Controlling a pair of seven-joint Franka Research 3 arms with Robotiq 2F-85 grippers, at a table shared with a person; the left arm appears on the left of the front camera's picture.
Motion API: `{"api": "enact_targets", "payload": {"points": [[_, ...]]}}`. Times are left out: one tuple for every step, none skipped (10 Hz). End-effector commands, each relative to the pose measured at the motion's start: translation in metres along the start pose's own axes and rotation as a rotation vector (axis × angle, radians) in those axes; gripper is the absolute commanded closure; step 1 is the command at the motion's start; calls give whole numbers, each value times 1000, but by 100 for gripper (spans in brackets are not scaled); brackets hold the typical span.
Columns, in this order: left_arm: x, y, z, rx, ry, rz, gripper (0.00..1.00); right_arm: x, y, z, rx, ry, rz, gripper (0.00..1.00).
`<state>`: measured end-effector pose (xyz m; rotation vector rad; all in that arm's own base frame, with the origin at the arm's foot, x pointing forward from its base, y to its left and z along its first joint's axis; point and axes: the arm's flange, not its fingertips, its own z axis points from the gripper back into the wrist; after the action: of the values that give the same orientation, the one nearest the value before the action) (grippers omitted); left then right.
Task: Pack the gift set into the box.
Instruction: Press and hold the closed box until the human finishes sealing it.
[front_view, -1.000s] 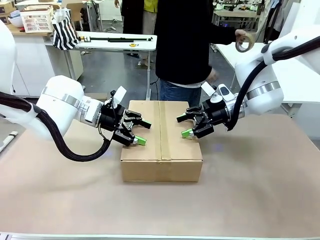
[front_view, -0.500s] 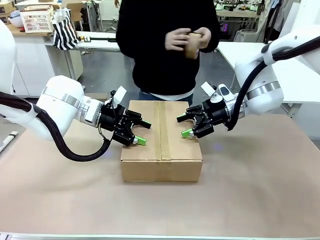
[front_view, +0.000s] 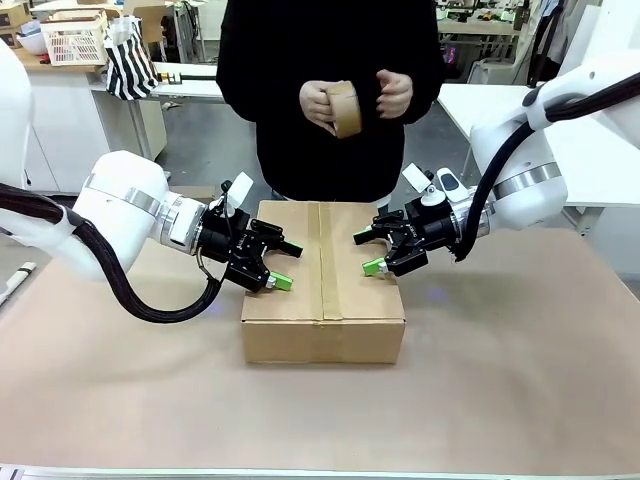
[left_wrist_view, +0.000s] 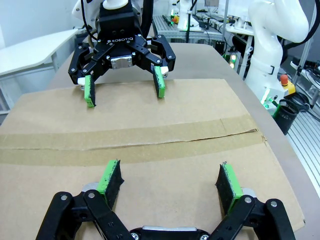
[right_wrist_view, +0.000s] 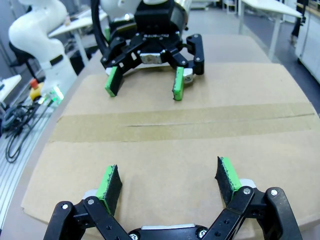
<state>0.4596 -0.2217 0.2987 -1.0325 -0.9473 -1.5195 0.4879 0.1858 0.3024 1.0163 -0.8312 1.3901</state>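
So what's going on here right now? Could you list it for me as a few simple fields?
Box: shallow brown cardboard carton, flaps closed, brown tape strip along the centre seam
Left hand: open, over the carton's left half, holding nothing
Right hand: open, over the carton's right half, holding nothing
Person: stands at the far side, holding a brown tape roll in one hand
Table: brown surface

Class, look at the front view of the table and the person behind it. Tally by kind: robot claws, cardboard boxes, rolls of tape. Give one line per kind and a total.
Robot claws: 2, the left claw and the right claw, both open above the box.
Cardboard boxes: 1, the box, closed with tape along its seam.
Rolls of tape: 1, the brown tape roll in the person's hand.
Total: 4
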Motion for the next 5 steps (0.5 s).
{"api": "enact_targets", "payload": {"points": [[-4,-2,-1,-8,7,1,0,-4,1,-1,-1,4,-5,0],[-4,-2,-1,-8,7,1,0,-4,1,-1,-1,4,-5,0],[-4,-2,-1,-8,7,1,0,-4,1,-1,-1,4,-5,0],[-4,-2,-1,-8,7,1,0,-4,1,-1,-1,4,-5,0],[-4,-2,-1,-8,7,1,0,-4,1,-1,-1,4,-5,0]]}}
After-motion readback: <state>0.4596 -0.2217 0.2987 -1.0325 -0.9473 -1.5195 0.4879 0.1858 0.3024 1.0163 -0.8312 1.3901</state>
